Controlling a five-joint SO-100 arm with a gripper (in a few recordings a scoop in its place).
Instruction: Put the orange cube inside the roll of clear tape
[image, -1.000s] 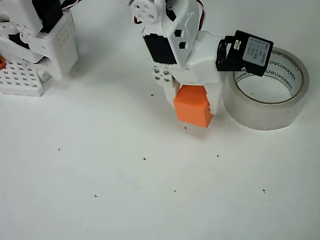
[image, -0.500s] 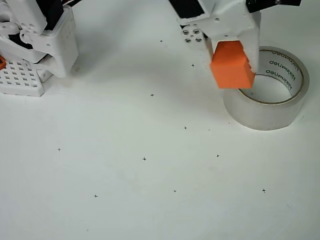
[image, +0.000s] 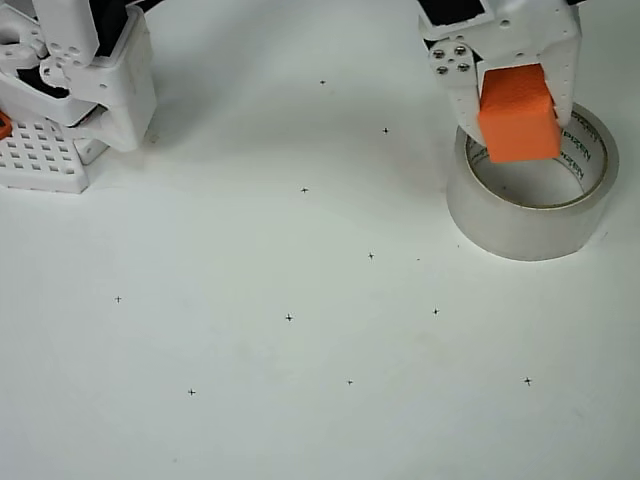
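At the upper right of the overhead view, the gripper (image: 520, 105) pinches the orange cube (image: 518, 115) between its two white fingers, one pressed against each side face. The cube sits tilted a little, its top face turned toward the camera, and it overlaps the upper-left part of the roll of clear tape (image: 532, 215) as seen from above. Whether it hangs above the rim or has dipped into the hole cannot be told from this angle. The cube covers part of the white core's far wall and some of its green lettering.

Behind the fingers, the gripper's white body reaches up to the top edge of the picture, with a cluster of small screws on its left side and a dark block above it. The fingers point toward the bottom of the picture, so the arm comes in from the top edge.

The tape roll lies flat on the white table (image: 300, 350), its hole facing up and the table surface showing through the lower half of the opening. Small black cross marks dot the table. At the upper left stands the arm's white base (image: 90, 70), well apart from the roll, and beside it sits a white perforated block (image: 40, 160) with a tiny orange piece at its left edge.
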